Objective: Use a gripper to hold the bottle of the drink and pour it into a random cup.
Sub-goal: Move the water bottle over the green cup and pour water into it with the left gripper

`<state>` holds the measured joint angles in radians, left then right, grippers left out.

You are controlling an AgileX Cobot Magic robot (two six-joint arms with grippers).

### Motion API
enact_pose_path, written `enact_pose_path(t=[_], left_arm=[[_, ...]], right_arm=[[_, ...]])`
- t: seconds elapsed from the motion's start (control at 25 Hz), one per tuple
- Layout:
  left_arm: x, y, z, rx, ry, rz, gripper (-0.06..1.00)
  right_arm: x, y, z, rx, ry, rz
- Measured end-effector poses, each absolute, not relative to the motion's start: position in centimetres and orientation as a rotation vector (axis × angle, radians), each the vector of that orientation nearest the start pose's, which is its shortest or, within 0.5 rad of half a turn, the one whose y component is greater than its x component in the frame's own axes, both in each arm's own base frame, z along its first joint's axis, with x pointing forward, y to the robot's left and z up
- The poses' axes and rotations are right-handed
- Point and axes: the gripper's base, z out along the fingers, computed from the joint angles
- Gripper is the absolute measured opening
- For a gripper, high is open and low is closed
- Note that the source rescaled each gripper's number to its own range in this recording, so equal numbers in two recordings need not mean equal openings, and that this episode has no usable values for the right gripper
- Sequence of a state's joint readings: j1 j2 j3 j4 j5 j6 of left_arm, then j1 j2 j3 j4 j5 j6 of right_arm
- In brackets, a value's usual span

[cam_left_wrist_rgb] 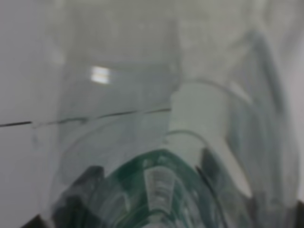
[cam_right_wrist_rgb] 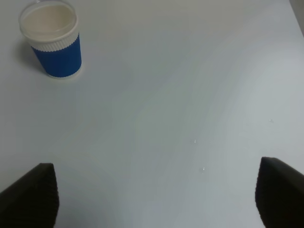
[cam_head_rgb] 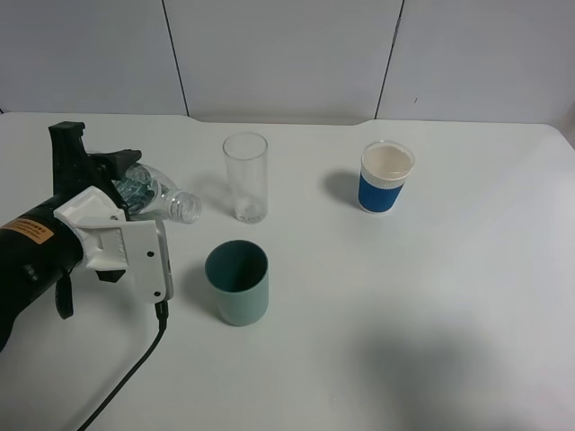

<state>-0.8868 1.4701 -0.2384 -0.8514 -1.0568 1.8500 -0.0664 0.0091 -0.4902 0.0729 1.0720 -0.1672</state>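
Bottle (cam_head_rgb: 160, 196): held off the table at the left, tipped almost flat, with its neck pointing right toward the clear glass. Up close it is only a blur of clear plastic and green. No cap is on.
Left gripper (cam_head_rgb: 121, 190): clamped tight around the bottle's body, white camera mount on the near side.
Cup (cam_head_rgb: 237, 281): teal and upright, near and right of the bottle's mouth, not under it.
Clear glass (cam_head_rgb: 245, 177): upright, just right of the mouth.
Paper cup (cam_head_rgb: 386, 177): blue and white, well off to the right.
Right gripper (cam_right_wrist_rgb: 154, 194): jaws spread wide over bare table (cam_right_wrist_rgb: 190, 118), holding nothing.
Cable (cam_head_rgb: 135, 368): trails toward the near edge, left of the cup.
Risk: tipped further from here, the drink would likely hit the table or the glass, because the mouth sits short of the cup. A thin bottle may also slip or buckle in that grip.
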Motion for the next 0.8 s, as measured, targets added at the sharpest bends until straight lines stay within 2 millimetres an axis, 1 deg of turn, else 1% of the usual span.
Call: enact_pose_path(t=[0.12, 0.32, 0.68, 0.8], left_arm=[[17.3, -11.8, 16.8, 1.420, 1.274, 0.962, 0.02], [17.4, -12.0, 15.9, 1.465, 1.282, 0.968, 0.02], [17.5, -12.3, 15.1, 1.521, 1.248, 0.978, 0.02], [17.2, -12.8, 15.0, 1.534, 1.226, 0.968, 0.02]], right_arm=[[-0.3, 0.6, 27.4, -0.108, 2.070, -0.056], [-0.3, 0.6, 27.4, -0.108, 2.070, -0.056], [-0.3, 0.6, 27.4, -0.108, 2.070, -0.056], [-0.3, 0.6, 27.4, -0.108, 2.070, -0.056]])
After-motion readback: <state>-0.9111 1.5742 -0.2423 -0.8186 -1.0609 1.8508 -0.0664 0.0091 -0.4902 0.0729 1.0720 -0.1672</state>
